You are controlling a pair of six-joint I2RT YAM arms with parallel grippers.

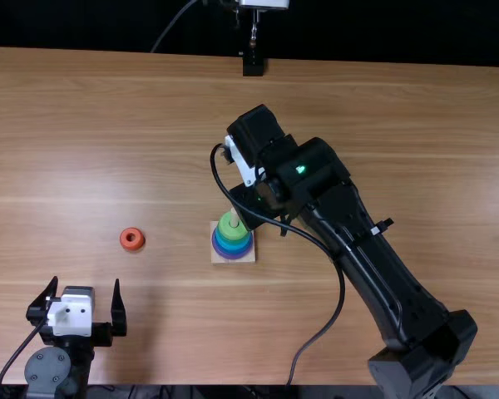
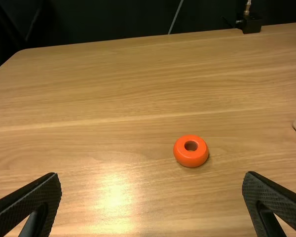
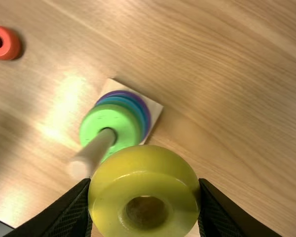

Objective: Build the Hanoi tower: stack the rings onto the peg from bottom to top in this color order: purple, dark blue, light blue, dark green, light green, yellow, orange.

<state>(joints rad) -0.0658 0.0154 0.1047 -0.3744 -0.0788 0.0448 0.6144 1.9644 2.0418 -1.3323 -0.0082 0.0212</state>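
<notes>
- The left claw (image 1: 82,293) sits at the table's (image 1: 75,108) near left, fingers spread wide with nothing between them.
- The orange ring (image 1: 132,238) lies flat on the wood, its hole facing up; it is beyond the left claw and a little right of it, so the left arm is nearer.
- The peg (image 3: 96,148) stands upright, its long axis vertical and its tip bare, above a stack topped by the light green ring (image 3: 108,126).
- The right claw (image 3: 144,190) is clamped on the yellow ring (image 3: 138,173), just beside the peg, on its far side and slightly right in the top view. From this claw, the peg lies toward the near edge and a touch left; that offset likely has to close before lowering. The ring's hole runs along the claw's reach; I cannot tell whether it is exactly parallel to the peg.
</notes>
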